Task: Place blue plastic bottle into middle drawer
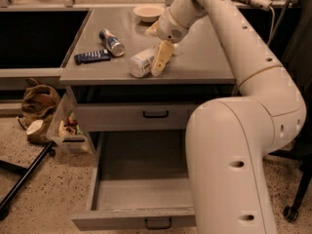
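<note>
The middle drawer (pixel 131 219) is pulled out below the worktop (pixel 204 65). It is a wide, deep grey metal box with a small black handle on its front wall, and its plain grey floor is showing. Above it the shallower upper drawer (pixel 122 117) sits shut, a flat grey front with its own black handle.

A shallow, pale round bowl (pixel 149 12) stands near the back edge of the worktop; what it holds cannot be told. On the speckled floor to the left of the cabinet, a clear plastic bin (pixel 67 132) holds a jumble of small colourful items, and a crumpled brown bag (pixel 39 101) lies beside it.

The bottle (pixel 141 62) lies on its side near the front edge of the smooth grey worktop, a clear plastic cylinder with a pale whitish label. The cream-coloured hand (pixel 161 62) reaches down right at the bottle's right end, touching or just against it. The hand is open.

Toward the left edge lie a blue-and-silver metal can (pixel 111 42), on its side, and just in front of it a flat dark blue packet (pixel 92 57).
</note>
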Tool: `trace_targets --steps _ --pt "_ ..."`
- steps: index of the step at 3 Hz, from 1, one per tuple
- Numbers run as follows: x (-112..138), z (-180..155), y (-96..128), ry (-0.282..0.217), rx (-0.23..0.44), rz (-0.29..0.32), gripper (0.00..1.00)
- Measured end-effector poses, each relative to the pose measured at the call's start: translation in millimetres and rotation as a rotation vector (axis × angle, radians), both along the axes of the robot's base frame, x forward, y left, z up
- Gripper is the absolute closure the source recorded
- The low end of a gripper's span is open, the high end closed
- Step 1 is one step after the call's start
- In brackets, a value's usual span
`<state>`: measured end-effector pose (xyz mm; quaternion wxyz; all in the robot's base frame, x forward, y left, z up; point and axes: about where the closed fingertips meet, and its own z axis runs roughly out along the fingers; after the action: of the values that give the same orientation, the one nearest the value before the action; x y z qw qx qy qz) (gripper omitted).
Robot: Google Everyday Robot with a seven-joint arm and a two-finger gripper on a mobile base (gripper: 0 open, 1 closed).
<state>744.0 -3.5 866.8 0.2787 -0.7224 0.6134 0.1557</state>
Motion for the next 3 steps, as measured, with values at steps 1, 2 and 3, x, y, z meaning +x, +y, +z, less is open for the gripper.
trace_targets --steps 1,2,3 --pt "-0.8 -28.9 2.4 0.068 0.04 0.013 0.0" --pt "-1.2 -29.4 3.2 0.083 0.049 0.016 0.19" --pt "-1.1 -23.6 3.2 0.083 0.049 0.015 0.43"
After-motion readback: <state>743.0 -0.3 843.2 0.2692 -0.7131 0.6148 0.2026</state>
